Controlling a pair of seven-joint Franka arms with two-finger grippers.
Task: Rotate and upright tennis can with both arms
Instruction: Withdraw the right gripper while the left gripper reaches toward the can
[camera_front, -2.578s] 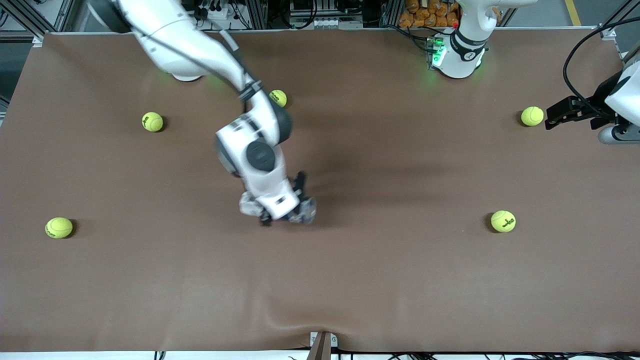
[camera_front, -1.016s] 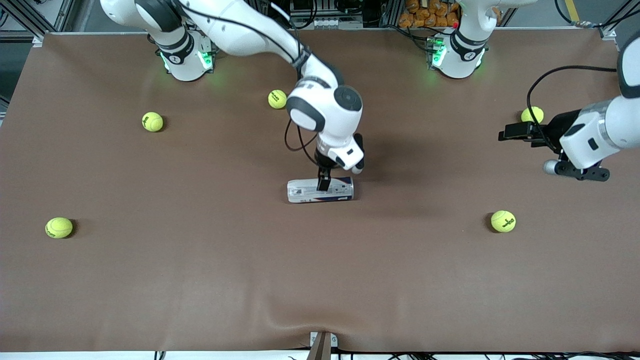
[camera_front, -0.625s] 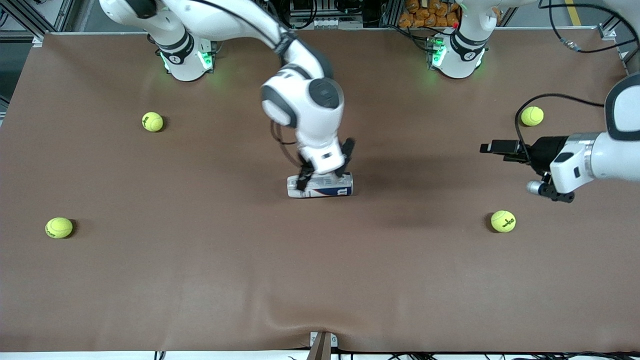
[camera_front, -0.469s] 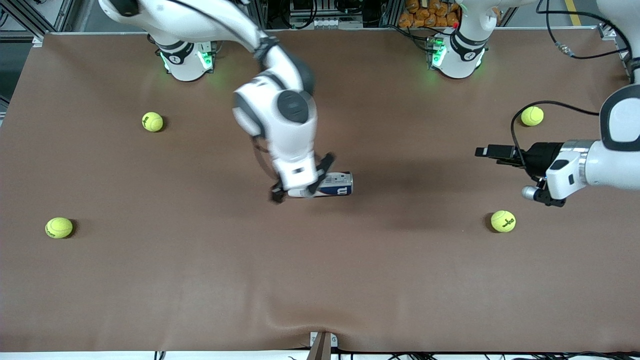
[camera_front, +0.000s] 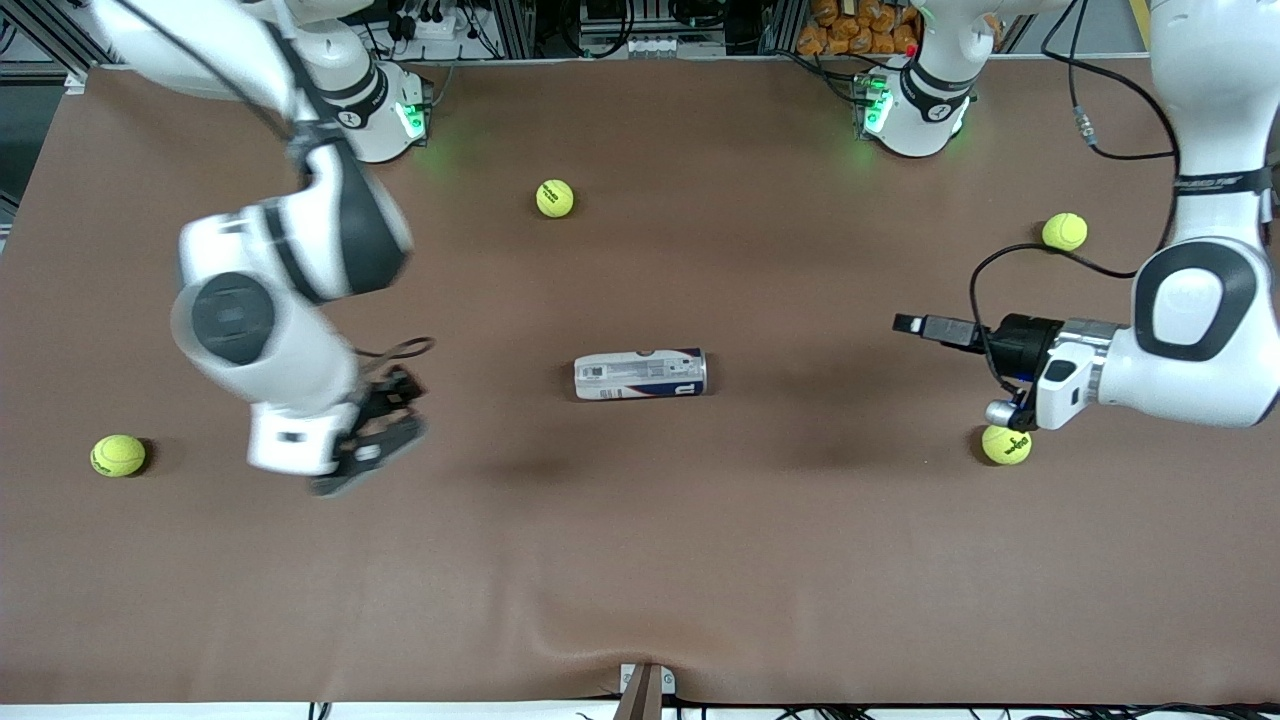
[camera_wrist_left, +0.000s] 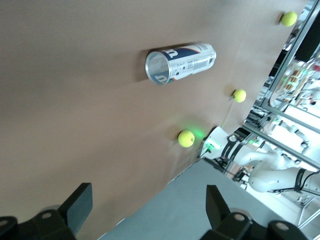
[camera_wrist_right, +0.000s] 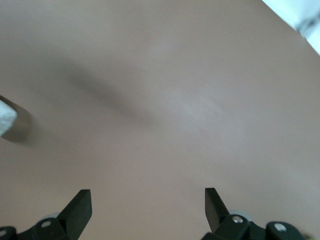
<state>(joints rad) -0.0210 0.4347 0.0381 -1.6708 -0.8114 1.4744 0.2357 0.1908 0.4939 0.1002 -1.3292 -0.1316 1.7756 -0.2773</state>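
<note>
The tennis can lies on its side in the middle of the brown table, with its white, navy and red label up. Its open silvery rim points toward the left arm's end, and the left wrist view looks into that mouth of the tennis can. My left gripper hovers open, level with the can and well apart from it toward the left arm's end; the left gripper holds nothing. My right gripper is open and empty over bare table toward the right arm's end; the right gripper sees mostly cloth.
Yellow-green tennis balls lie scattered: one ball near the bases, a second ball and a third ball toward the left arm's end, a last ball toward the right arm's end. The cloth bulges at the table's front edge.
My right gripper has left the can and swung away toward the right arm's end. The can stays lying in place. My left gripper has come lower and closer to the can.
</note>
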